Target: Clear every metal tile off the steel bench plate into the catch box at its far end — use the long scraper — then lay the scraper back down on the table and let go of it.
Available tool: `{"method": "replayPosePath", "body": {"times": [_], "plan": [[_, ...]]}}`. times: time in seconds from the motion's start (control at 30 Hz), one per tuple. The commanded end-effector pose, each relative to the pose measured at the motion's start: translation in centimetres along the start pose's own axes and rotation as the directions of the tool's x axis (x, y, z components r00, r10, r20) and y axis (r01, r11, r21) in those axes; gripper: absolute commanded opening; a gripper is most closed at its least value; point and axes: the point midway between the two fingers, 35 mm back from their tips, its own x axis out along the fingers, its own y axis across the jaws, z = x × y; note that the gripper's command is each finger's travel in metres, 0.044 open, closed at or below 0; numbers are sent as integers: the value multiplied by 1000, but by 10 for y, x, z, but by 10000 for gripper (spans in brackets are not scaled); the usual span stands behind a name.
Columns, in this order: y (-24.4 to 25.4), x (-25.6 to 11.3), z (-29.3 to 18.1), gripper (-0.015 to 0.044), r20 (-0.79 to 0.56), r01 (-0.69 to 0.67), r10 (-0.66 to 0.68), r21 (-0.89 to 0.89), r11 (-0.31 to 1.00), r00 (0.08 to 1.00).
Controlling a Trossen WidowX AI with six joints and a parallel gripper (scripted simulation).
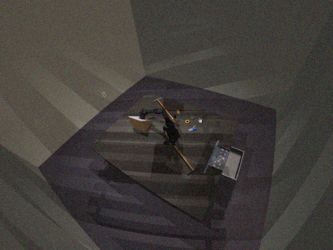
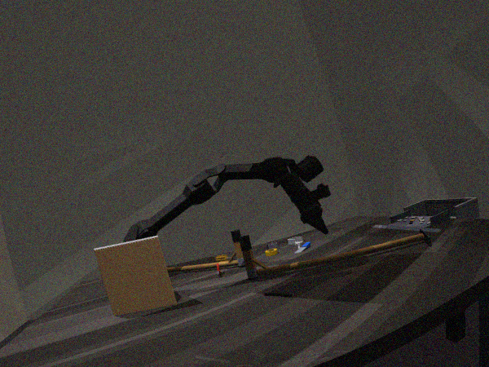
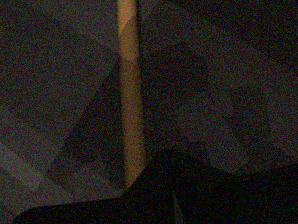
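Observation:
The long scraper (image 1: 183, 158) (image 2: 359, 252) (image 3: 132, 100) lies on the table. Its wooden handle runs toward the plate and its dark blade is at the far end, just short of the plate. My gripper (image 2: 326, 232) (image 3: 166, 157) is shut and empty, above the handle. In the wrist view the handle passes to the left of the fingers and goes out of sight behind them. Several small metal tiles (image 1: 220, 156) (image 2: 415, 220) lie scattered on the steel bench plate (image 1: 212, 160). The catch box (image 1: 241, 165) (image 2: 465, 210) adjoins its far end; no tiles can be made out in it.
A shorter wooden-handled tool (image 1: 164, 109) (image 2: 200, 267) lies at the back. Two upright posts with black tops (image 2: 235, 236) (image 2: 244, 243) stand by the scraper's near end. A tan board (image 2: 136, 277) (image 1: 140, 124) stands near the arm's base. Yellow rings, a blue tool (image 1: 192, 129) (image 2: 303, 246) and small white items lie behind.

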Motion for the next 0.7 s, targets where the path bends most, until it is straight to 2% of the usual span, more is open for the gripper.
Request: {"method": "replayPosePath", "body": {"times": [0.0, 0.47, 0.67], "plan": [[1, -5, 1, 0, -4, -6, 6, -13, 1000, 1000], [-30, -38, -32, 0, -162, -51, 32, -116, 992, 986], [-32, -39, -37, 0, -177, -61, 38, -125, 990, 983]]}}
